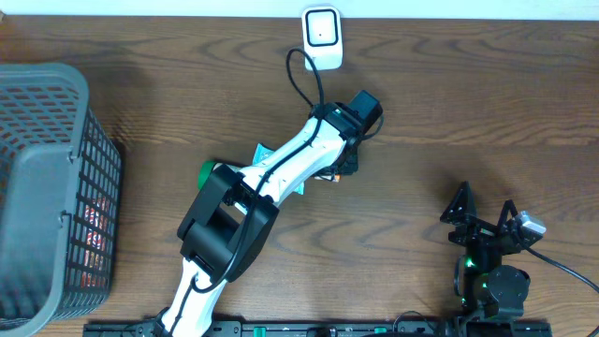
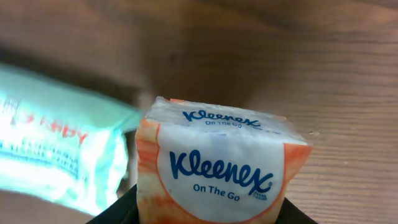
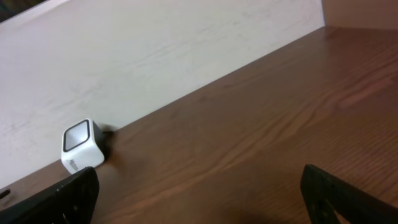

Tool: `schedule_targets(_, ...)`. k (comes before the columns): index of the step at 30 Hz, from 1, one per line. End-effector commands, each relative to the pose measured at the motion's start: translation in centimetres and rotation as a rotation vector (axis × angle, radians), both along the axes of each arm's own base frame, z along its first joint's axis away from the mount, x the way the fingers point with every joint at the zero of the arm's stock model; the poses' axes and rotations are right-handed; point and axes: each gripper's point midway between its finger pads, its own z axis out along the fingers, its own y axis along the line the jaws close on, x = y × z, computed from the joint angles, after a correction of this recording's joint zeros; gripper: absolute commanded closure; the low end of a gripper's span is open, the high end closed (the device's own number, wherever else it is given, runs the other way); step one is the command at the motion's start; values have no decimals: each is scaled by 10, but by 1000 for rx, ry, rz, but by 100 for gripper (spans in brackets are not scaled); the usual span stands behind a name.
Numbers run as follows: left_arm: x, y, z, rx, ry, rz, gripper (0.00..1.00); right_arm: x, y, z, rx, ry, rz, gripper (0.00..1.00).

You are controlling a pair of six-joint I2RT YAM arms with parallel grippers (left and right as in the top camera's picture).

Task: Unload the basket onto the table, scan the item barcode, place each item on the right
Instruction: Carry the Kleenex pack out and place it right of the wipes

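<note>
Our left claw [image 2: 208,216] is half closed on the orange Kleenex pack [image 2: 221,165], near the table's middle, beside a teal pack [image 2: 56,149]. We judge the release of the pack under way. Next we must leave the pack on the table and draw the left claw away. Our right claw [image 1: 487,223] sits wide open, empty.

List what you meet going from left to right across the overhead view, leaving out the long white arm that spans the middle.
In order: grey basket → barcode scanner → right gripper, jaws open.
</note>
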Motion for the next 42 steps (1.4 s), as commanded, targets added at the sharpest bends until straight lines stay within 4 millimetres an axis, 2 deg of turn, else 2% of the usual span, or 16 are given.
schedule_targets(1, -3, 5, -2, -9, 15, 235, 50, 0, 1, -1, 6, 0, 1, 1)
schedule_targets(6, -3, 3, -2, -24, 10, 310, 51, 0, 1, -1, 6, 0, 1, 1)
schedule_targets(10, -8, 0, -2, -3, 6, 245, 60, 0, 1, -1, 6, 0, 1, 1)
schedule_targets(12, -14, 5, -2, 18, 9, 373, 60, 0, 1, -1, 6, 0, 1, 1)
schedule_targets(15, -22, 3, -3, -2, 15, 615, 36, 0, 1, -1, 6, 0, 1, 1)
schedule_targets(18, -26, -11, -3, -57, 28, 718, 20, 0, 1, -1, 6, 0, 1, 1)
schedule_targets(21, -23, -21, 3, -101, 28, 693, 15, 0, 1, -1, 6, 0, 1, 1)
schedule_targets(24, -10, -13, 28, -103, -81, 623, 15, 0, 1, -1, 6, 0, 1, 1)
schedule_targets(26, 5, -3, 63, -106, -207, 545, 15, 0, 1, -1, 6, 0, 1, 1)
schedule_targets(29, 25, 16, 137, -104, -414, 382, 14, 0, 1, -1, 6, 0, 1, 1)
schedule_targets(31, 33, 39, 202, -69, -581, 250, 14, 0, 1, -1, 6, 0, 1, 1)
schedule_targets(33, 34, 75, 265, -9, -741, 191, 14, 0, 1, -1, 6, 0, 1, 1)
schedule_targets(35, 29, 124, 321, 63, -880, 214, 14, 0, 1, -1, 6, 0, 1, 1)
schedule_targets(36, 24, 158, 349, 101, -942, 257, 9, 0, 1, -1, 6, 0, 1, 1)
schedule_targets(39, 6, 247, 391, 157, -1020, 416, 3, 0, 1, -1, 6, 0, 1, 1)
schedule_targets(42, -19, 345, 400, 156, -1010, 657, 3, 0, 1, -1, 6, 0, 1, 1)
